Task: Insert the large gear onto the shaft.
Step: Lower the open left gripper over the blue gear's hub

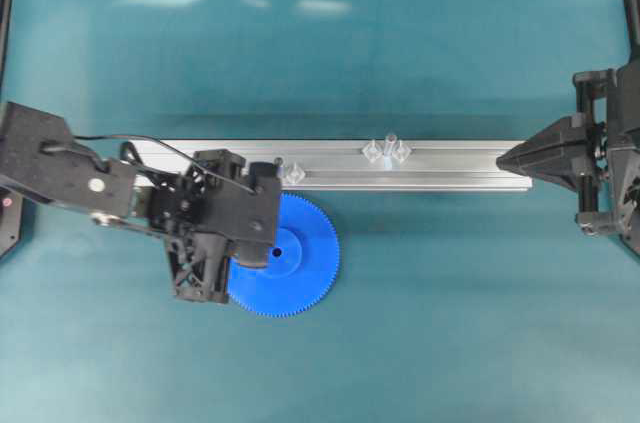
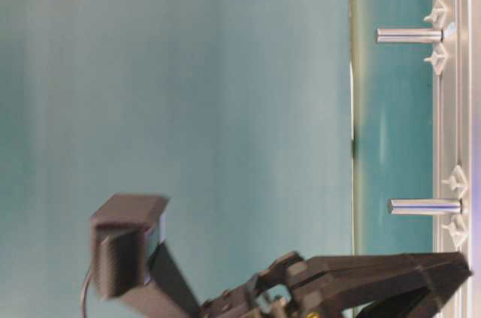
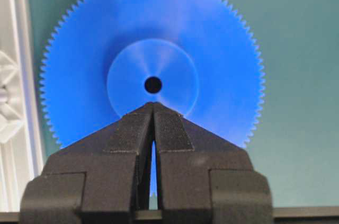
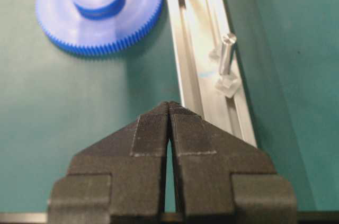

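1. The large gear (image 1: 290, 261) lies flat on the teal worktop (image 1: 450, 323), just beside the aluminium rail (image 1: 450, 165) and well apart from the shaft (image 1: 388, 146), which stands upright on that rail between its two translucent mounts.
2. It looks like light, rigid moulded plastic: smooth faces that may slip, and fine teeth that are best not crushed.
3. Lying flat, it offers little edge; the raised hub (image 3: 152, 78) seems the surest place to pinch, or else the rim once one side is tipped up.
4. The left hand (image 3: 153, 108) is closed and empty, its tips over the gear near the hub; whether they touch is hard to judge.
5. The right hand (image 4: 168, 106) is likewise closed, holding nothing, at the rail's end.
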